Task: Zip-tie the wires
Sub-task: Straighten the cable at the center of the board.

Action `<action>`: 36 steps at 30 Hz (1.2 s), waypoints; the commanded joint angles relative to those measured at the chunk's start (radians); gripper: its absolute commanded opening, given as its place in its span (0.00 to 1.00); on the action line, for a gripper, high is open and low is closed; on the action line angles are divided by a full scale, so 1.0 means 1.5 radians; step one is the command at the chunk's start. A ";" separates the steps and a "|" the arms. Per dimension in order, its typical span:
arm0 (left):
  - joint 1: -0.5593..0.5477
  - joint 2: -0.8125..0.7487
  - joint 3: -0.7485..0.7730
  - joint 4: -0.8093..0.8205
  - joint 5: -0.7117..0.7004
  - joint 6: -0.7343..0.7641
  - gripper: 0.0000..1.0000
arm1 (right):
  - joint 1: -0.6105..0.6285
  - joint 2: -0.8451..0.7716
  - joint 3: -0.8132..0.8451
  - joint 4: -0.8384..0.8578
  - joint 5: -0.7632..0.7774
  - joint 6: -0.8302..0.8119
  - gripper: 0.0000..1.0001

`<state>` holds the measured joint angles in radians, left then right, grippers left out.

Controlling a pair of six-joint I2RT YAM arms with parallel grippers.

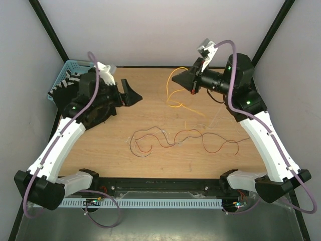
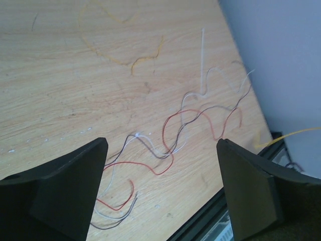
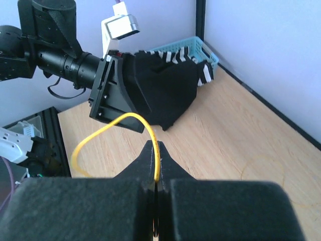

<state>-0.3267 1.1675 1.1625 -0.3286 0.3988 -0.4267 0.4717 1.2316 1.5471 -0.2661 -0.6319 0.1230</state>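
One yellow strand (image 3: 124,115) vanishes inside right hand (image 3: 155,153).

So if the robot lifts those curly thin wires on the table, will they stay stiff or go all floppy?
Probably floppy: the wires lie in loose squiggles, flat on the table. They are probably very light too, being so thin. They look tangled together, so lifting one may well drag the others along.
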 commanded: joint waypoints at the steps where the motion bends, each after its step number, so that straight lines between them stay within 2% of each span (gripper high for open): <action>1: 0.047 -0.061 -0.013 0.077 0.091 -0.080 0.94 | 0.003 -0.003 0.049 0.005 -0.038 0.023 0.00; 7: 0.100 -0.084 -0.070 0.128 0.172 -0.148 0.94 | 0.003 -0.027 0.059 0.015 -0.080 0.038 0.00; 14: 0.102 -0.070 -0.137 0.225 0.248 -0.221 0.92 | 0.003 -0.048 0.044 0.045 -0.131 0.067 0.00; 17: 0.095 -0.058 -0.154 0.246 0.251 -0.232 0.90 | 0.003 -0.053 0.038 0.054 -0.137 0.071 0.00; 36: -0.043 0.058 -0.124 0.322 0.243 -0.258 0.87 | 0.003 -0.064 0.016 0.063 -0.141 0.072 0.00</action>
<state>-0.3588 1.2392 0.9321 0.0860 0.7429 -0.8005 0.4717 1.1591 1.5776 -0.2104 -0.8242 0.2218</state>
